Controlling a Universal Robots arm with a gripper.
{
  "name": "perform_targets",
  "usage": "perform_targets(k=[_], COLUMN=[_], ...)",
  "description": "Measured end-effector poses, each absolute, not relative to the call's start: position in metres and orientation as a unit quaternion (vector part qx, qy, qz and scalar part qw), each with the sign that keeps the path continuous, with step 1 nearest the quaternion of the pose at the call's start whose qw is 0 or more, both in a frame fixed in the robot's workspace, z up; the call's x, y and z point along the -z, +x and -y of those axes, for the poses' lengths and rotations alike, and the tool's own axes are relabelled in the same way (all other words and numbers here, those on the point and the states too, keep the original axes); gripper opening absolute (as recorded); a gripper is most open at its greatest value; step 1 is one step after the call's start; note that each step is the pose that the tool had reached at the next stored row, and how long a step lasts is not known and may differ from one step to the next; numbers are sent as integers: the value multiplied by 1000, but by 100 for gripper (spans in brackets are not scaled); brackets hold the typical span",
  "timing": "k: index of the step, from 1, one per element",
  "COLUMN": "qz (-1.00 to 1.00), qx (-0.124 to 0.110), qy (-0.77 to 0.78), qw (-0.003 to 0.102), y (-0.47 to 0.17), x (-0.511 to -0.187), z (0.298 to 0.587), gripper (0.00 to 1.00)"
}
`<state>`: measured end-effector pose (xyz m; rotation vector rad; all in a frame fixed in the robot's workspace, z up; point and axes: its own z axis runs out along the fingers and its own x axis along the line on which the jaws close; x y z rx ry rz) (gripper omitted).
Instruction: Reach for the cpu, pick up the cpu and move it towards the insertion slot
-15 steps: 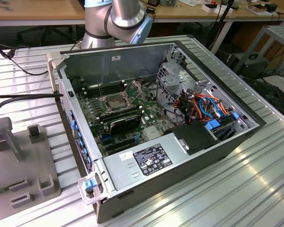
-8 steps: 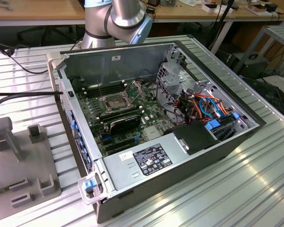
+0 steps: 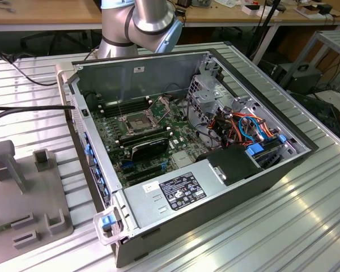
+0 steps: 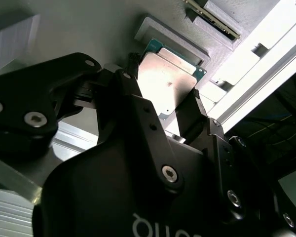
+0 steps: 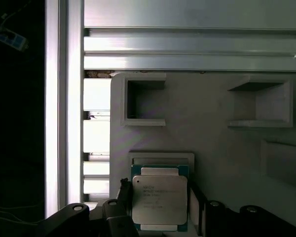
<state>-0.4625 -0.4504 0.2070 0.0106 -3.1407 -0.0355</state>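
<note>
Clearly, the table point(image 5: 187, 47) bears a grey tray point(image 5: 212, 138); at its recess point(image 5: 160, 158) is the cpu point(image 5: 159, 197), with the fingers point(image 5: 195, 207) clamped on two opposite edges. I judge it light, stiff, fragile underneath, so only the edges suit gripping.

Table: a ribbed silver aluminium table point(image 3: 306, 226) of parallel grooved rails carried the case and the plate in the exterior view.
Case: an open dark grey metal computer case point(image 3: 226, 207) lay flat on the table's middle, open side up.
Plate: a flat grey plastic plate with upright blocks point(image 3: 42, 195) lay just beside the case, towards the exterior view's left.
Cable: a thick black cable point(image 3: 28, 109) ran across the rails to the case.
Tray: in the first wrist view, a pale grey moulded tray with square pockets point(image 5: 212, 138) rested on grooved aluminium rails point(image 5: 187, 44).
Cpu: a silver-topped square cpu point(image 5: 159, 197) sat at that tray's raised-rim recess.
</note>
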Motion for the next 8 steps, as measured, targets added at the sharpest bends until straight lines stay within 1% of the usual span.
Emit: perform_targets(k=[8], qz=[1000], qx=[11], qy=[3], qw=[0], y=[-463], x=[-211], z=[450], gripper=[55])
